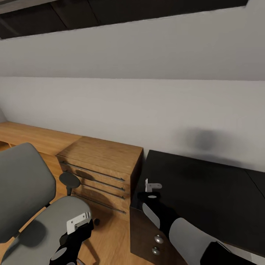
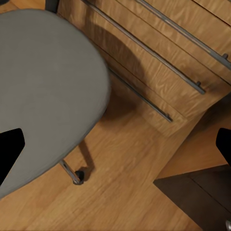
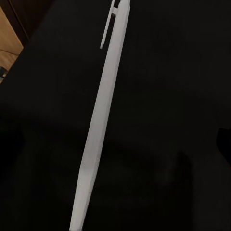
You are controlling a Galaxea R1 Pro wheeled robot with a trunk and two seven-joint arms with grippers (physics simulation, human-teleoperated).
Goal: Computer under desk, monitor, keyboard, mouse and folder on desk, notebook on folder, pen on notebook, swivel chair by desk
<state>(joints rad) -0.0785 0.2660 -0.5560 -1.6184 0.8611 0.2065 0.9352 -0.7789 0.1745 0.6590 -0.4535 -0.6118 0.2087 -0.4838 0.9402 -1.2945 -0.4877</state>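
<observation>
Where right tool (image 1: pixel 149 193) hovers, pen (image 3: pixel 101 120) beneath

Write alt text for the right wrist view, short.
A slim white pen with a clip at its far end runs lengthwise through the frame, close to the camera, over the black desk top. A sliver of wooden drawer unit shows at one corner.

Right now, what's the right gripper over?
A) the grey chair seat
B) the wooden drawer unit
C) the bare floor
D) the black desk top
D: in the head view the right gripper sits above the left end of the black desk, and the right wrist view looks down on a white pen against that dark surface.
</observation>
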